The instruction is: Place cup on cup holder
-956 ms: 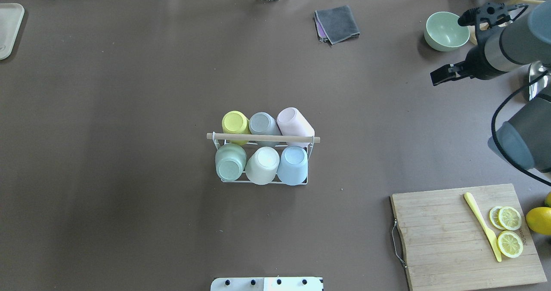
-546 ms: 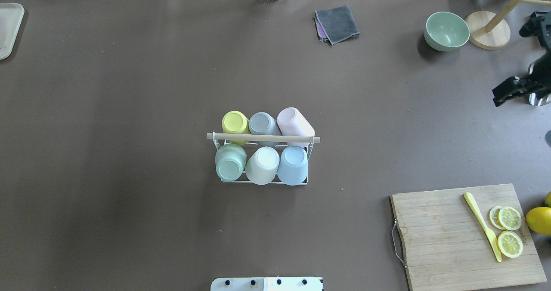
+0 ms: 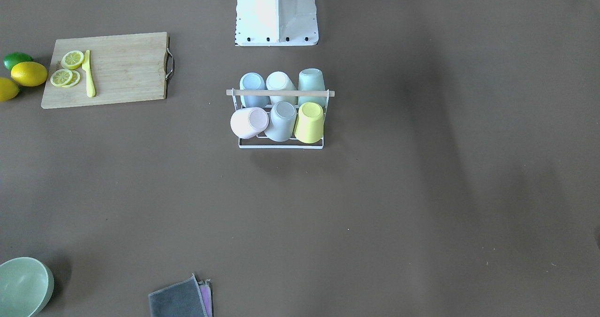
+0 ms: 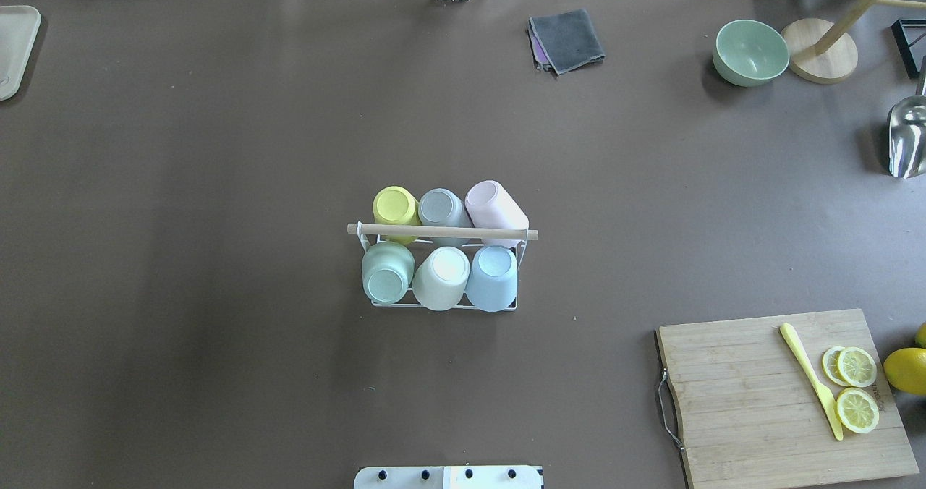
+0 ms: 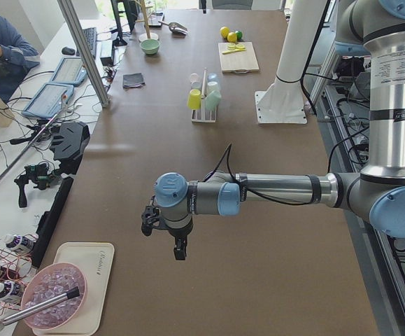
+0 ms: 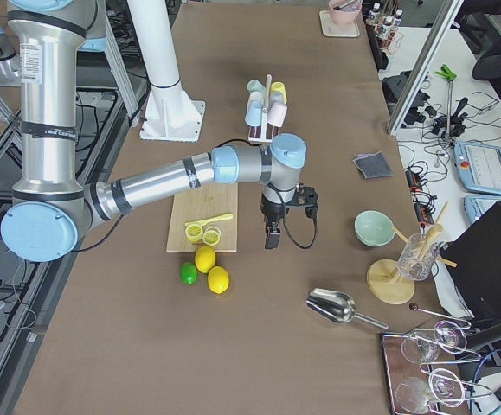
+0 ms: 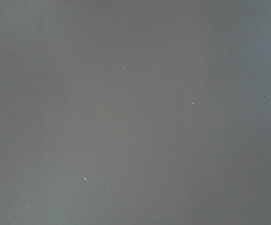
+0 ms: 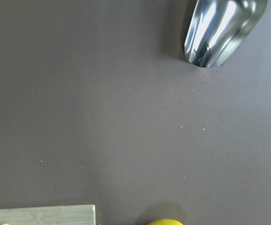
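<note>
The cup holder (image 4: 441, 231), a white wire rack with a wooden rod on top, stands mid-table and also shows in the front view (image 3: 280, 93). Several cups sit upside down on its pegs: yellow (image 4: 394, 207), grey (image 4: 443, 207), pink (image 4: 495, 205), green (image 4: 387, 272), cream (image 4: 443, 275), blue (image 4: 493, 275). The pink cup leans outward. My left gripper (image 5: 179, 248) hangs over bare table far to the rack's left; I cannot tell its state. My right gripper (image 6: 272, 233) hangs beside the cutting board; I cannot tell its state. Neither holds anything I can see.
A cutting board (image 4: 752, 395) with lemon slices and a yellow knife (image 4: 810, 379) lies front right, a lemon (image 4: 906, 370) beside it. A green bowl (image 4: 750, 52), wooden stand base (image 4: 819, 60), metal scoop (image 4: 907, 136) and grey cloth (image 4: 566, 39) lie at the back.
My right arm has pulled back to the right and left the overhead view. The rack and its cups have not moved.
</note>
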Action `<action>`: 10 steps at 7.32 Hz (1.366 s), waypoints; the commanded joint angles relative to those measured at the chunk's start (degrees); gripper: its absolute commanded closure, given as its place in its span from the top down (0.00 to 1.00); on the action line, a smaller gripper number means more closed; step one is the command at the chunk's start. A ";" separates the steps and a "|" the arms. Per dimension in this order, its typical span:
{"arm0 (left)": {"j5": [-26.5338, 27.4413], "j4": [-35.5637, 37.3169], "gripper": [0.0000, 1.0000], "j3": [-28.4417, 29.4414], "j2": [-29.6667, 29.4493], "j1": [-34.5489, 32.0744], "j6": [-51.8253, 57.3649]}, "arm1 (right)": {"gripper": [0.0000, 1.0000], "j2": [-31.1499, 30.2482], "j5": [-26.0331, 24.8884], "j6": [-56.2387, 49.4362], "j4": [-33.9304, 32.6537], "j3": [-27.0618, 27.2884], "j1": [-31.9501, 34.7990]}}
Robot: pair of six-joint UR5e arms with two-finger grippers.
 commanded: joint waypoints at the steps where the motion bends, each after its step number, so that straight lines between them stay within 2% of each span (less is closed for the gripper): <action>1: 0.03 0.00 0.98 -0.47 0.31 -0.01 -0.03 | 1.00 -2.74 6.38 -4.89 0.08 -5.40 8.65; 3: 0.03 0.00 0.98 -0.57 0.31 -0.09 0.05 | 1.00 -2.57 7.82 -4.38 0.43 -8.07 9.83; 10: 0.03 0.00 0.98 -0.48 0.31 -0.09 0.05 | 1.00 -2.13 7.47 -4.28 0.61 -9.21 9.83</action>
